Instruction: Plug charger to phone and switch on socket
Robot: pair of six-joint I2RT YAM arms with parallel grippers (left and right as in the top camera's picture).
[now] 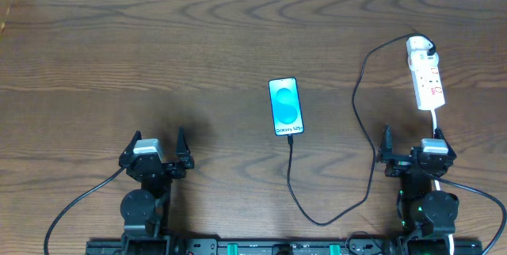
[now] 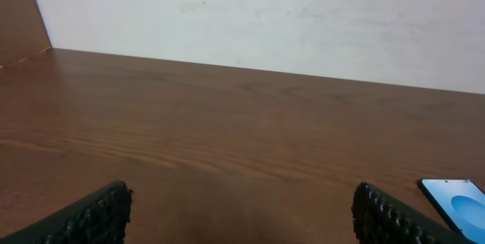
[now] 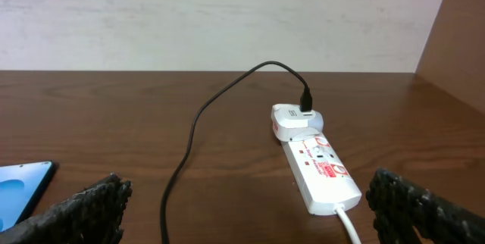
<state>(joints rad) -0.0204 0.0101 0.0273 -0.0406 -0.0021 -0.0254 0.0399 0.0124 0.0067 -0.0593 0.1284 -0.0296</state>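
The phone (image 1: 285,106) lies flat mid-table with its blue screen up; its corner shows in the left wrist view (image 2: 457,204) and the right wrist view (image 3: 21,188). The thin black charger cable (image 1: 360,112) runs from the phone's near end, loops forward, then up to the white adapter (image 1: 419,47) plugged into the far end of the socket strip (image 1: 428,83), also in the right wrist view (image 3: 318,170). My left gripper (image 1: 158,142) is open and empty at front left. My right gripper (image 1: 411,138) is open and empty just in front of the socket.
The socket's white cord (image 1: 437,120) runs toward my right arm base. A wall (image 2: 265,17) bounds the far table edge. A wooden side panel (image 3: 455,39) stands at the right.
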